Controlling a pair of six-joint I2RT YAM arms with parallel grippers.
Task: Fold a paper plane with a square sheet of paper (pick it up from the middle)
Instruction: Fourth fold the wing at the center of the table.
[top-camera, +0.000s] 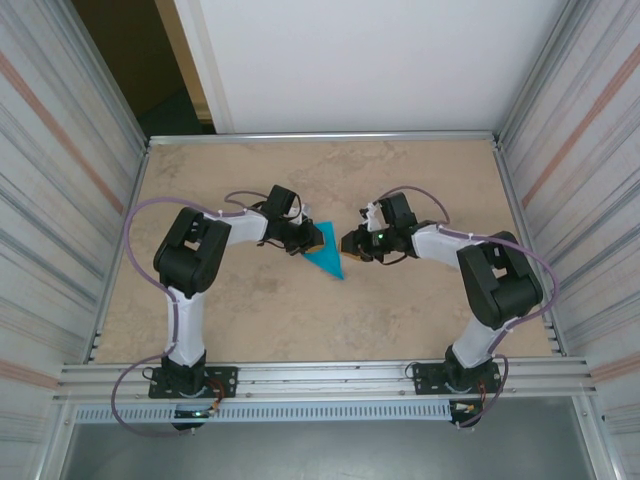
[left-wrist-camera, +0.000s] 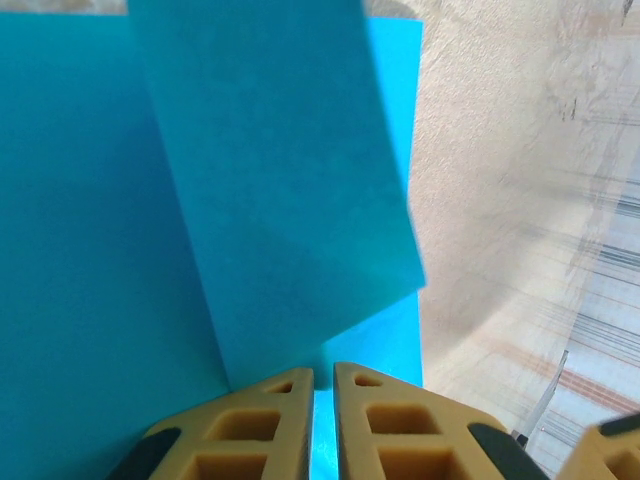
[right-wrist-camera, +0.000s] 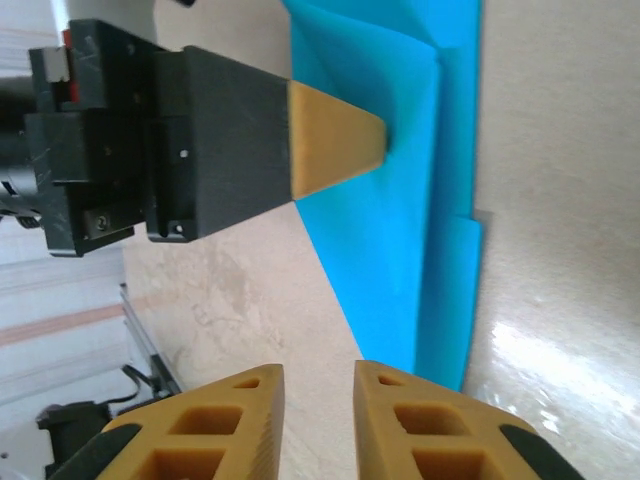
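Paper plane (top-camera: 330, 262) on table (top-camera: 250, 320) (near centre)

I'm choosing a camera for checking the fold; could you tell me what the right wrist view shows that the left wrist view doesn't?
Right wrist: the left tool from outside, tip pinching the teal paper, and the right tool parted and empty. Left wrist: a raised folded flap close up. Both: the paper and the beige table.
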